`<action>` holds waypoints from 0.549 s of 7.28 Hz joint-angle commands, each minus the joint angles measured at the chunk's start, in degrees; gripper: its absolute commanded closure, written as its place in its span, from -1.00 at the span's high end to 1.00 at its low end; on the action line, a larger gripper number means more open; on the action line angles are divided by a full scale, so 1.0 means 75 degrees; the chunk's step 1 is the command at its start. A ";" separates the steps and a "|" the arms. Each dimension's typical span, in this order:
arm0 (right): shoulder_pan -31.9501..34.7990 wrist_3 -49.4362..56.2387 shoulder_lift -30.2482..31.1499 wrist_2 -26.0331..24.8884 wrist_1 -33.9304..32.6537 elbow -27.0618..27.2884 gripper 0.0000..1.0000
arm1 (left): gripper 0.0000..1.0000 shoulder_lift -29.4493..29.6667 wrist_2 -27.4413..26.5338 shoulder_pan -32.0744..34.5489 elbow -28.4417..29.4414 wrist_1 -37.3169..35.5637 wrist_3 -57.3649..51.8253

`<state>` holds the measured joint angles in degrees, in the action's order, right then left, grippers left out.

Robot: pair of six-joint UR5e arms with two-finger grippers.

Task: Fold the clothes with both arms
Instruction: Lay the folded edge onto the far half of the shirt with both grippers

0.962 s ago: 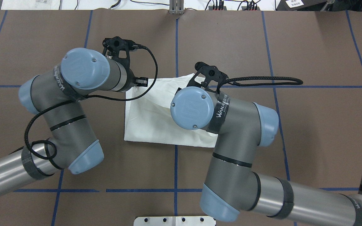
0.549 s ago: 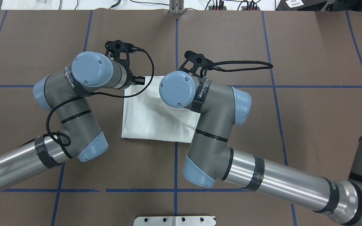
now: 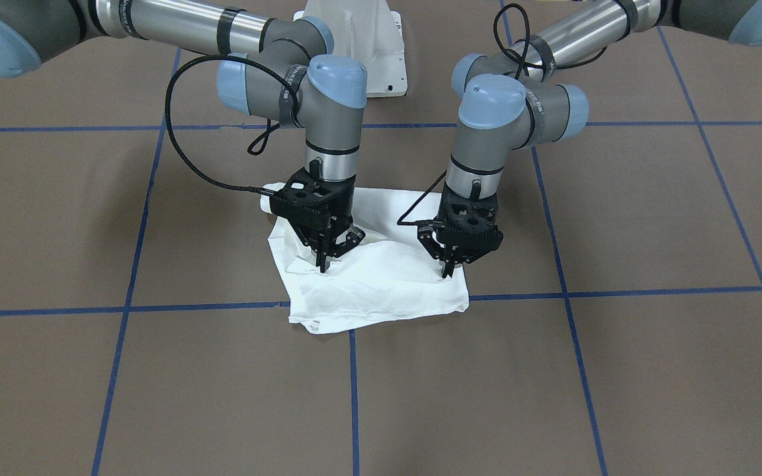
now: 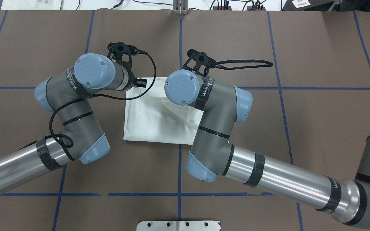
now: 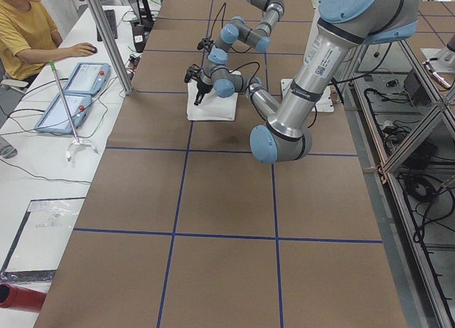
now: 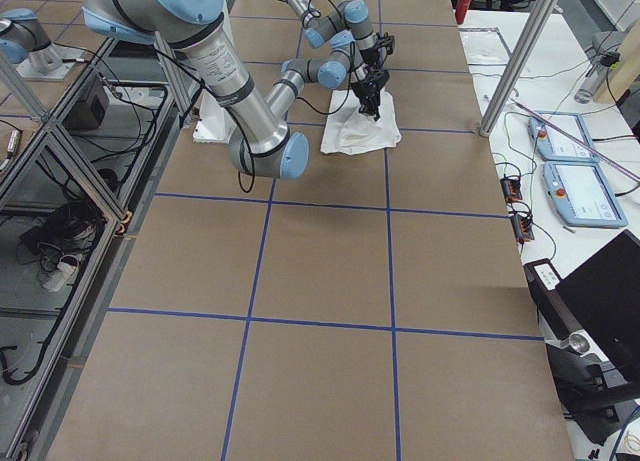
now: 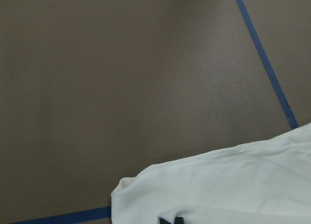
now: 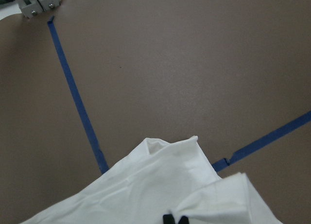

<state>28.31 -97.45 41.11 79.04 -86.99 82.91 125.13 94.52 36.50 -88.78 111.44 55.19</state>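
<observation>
White shirt point(image 3: 381, 291): folded, beneath both claws.
Left gripper point(image 3: 448, 270): pinching shirt's 3 o'clock edge, front-facing view.
Right gripper point(image 3: 323, 263): pinching shirt at 9 o'clock.

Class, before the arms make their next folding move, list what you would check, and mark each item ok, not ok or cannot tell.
1. Left gripper shut on shirt: ok.
2. Right gripper shut on shirt: ok.
3. The two grippers apart from each other: ok, there is a gap of cloth between them.
4. Shirt lying smooth: not ok, it is creased and bunched.
5. Left arm's cable off the shirt: cannot tell.
</observation>
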 commanded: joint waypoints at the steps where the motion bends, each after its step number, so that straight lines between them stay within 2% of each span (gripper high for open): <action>1: 0.0116 0.0300 -0.0008 0.0275 0.0254 0.0066 0.99 | 0.99 -0.0079 0.0019 0.0055 -0.0196 0.0200 -0.0550; 2: 0.0232 0.0371 0.0015 0.0637 0.0243 0.0229 1.00 | 1.00 -0.0253 0.0065 0.0055 -0.0441 0.0212 -0.0573; 4: 0.0210 0.0372 0.0108 0.0606 0.0243 0.0324 1.00 | 1.00 -0.0594 0.0065 0.0020 -0.0806 0.0247 -0.0586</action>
<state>29.85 -94.77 41.49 83.40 -85.18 84.81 121.86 94.97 36.84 -93.39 113.10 50.87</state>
